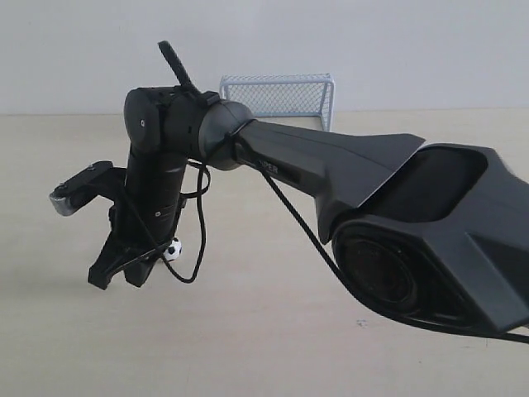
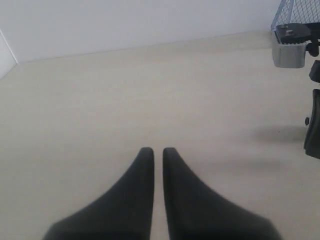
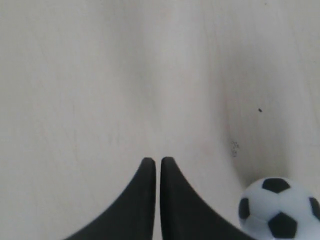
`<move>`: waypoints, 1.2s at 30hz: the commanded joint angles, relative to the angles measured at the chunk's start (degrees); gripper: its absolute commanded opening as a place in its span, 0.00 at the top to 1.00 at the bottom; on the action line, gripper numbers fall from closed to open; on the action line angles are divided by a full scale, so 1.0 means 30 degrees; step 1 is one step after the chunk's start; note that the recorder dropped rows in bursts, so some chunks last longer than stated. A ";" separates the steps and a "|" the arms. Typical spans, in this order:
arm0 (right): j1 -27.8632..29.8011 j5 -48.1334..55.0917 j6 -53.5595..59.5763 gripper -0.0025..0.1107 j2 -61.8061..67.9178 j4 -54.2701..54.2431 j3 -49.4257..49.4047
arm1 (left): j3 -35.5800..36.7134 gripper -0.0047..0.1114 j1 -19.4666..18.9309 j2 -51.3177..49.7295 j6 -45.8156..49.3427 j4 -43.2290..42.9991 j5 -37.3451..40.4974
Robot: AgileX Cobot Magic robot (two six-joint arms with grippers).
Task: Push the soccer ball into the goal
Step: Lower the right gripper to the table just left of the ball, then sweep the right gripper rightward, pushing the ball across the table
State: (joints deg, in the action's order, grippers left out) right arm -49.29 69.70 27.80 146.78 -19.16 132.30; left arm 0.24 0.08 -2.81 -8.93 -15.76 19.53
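Observation:
The soccer ball point(image 1: 172, 248) is small, white with black patches, and rests on the pale table just beside my right gripper point(image 1: 116, 275). That gripper points down at the table. In the right wrist view the soccer ball point(image 3: 280, 210) lies off to one side of the right gripper point(image 3: 158, 160), which is shut with nothing between its fingers. The light blue-grey goal point(image 1: 281, 95) with mesh netting stands at the far edge of the table, well beyond the ball. My left gripper point(image 2: 157, 150) is shut and empty over bare table; it is outside the exterior view.
The right arm point(image 1: 347, 174) stretches across the scene from the right and hides part of the goal's lower edge. A loose black cable point(image 1: 198, 223) hangs by the ball. The left wrist view catches the right arm's grey camera point(image 2: 289, 50) and a corner of the goal point(image 2: 295, 12).

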 commanded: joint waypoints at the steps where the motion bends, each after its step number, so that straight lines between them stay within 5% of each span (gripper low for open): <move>1: -0.0013 0.0086 -0.0144 0.98 -0.0162 0.0821 0.0109 | -0.0081 0.91 0.0152 -0.0108 -0.0178 -0.0005 -0.0065; 36: 0.0025 0.0086 0.0337 0.98 -0.0739 -0.0605 0.0109 | -0.0081 0.91 0.0152 -0.0108 -0.0178 -0.0005 -0.0065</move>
State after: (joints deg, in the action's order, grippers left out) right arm -49.29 69.70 28.34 145.31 -22.97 132.30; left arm 0.24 0.08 -2.81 -8.93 -15.76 19.53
